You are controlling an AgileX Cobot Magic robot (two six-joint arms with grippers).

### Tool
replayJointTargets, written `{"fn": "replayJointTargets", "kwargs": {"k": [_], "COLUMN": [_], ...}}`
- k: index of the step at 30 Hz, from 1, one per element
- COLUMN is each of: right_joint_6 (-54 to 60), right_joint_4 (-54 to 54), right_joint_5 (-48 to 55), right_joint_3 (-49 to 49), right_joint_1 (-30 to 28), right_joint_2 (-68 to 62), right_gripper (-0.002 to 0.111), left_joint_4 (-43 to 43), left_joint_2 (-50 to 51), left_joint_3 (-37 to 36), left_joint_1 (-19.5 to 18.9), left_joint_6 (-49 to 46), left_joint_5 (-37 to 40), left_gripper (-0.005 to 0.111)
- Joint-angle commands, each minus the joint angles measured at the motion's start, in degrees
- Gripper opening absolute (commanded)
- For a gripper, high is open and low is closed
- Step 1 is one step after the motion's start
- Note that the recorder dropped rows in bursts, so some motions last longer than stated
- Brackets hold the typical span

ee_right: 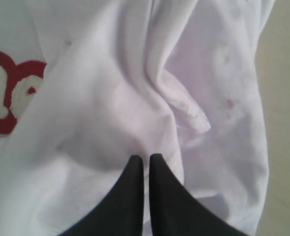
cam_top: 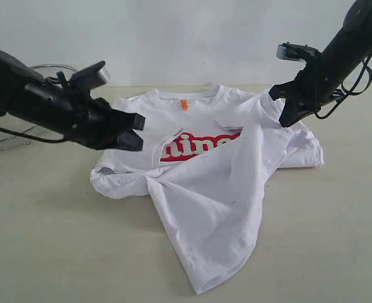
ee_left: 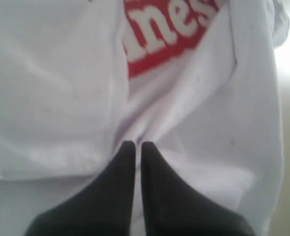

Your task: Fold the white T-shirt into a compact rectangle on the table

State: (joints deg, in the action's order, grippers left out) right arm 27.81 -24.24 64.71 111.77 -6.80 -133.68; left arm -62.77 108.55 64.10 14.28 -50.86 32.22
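Beige table (cam_top: 47,252), crumpled white T-shirt (cam_top: 211,189) on it. Left gripper (ee_left: 135,143) closed above cloth near red lettering (ee_left: 170,46); right gripper (ee_right: 146,156) clamped on bunched fabric.

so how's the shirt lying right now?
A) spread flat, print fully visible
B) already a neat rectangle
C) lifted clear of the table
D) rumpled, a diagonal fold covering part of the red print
D: the white T-shirt lies rumpled on the table, and a diagonal fold cuts off part of the red lettering. The orange neck tag shows at the collar.
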Motion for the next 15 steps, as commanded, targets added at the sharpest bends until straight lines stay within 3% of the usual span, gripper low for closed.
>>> {"fn": "replayJointTargets", "kwargs": {"k": [1, 4, 15], "right_joint_6": [0.2, 0.2, 1.1], "right_joint_4": [-0.1, -0.1, 0.1], "right_joint_5": [-0.1, -0.1, 0.3], "right_joint_3": [0.3, 0.3, 0.3], "right_joint_1": [-0.1, -0.1, -0.1], "right_joint_2": [1.1, 1.1, 1.1], "right_gripper": [0.000, 0.000, 0.000], "left_joint_4": [0.9, 1.0, 3.7], "left_joint_2": [0.1, 0.8, -2.3], "left_joint_3": [1.8, 2.0, 1.2], "left_joint_1": [-3.8, -5.5, -3.7], "left_joint_6": [1.2, 1.3, 0.6], "left_joint_5": [-2.8, -1.2, 26.6], "left_gripper": [0.005, 0.005, 0.005]}}
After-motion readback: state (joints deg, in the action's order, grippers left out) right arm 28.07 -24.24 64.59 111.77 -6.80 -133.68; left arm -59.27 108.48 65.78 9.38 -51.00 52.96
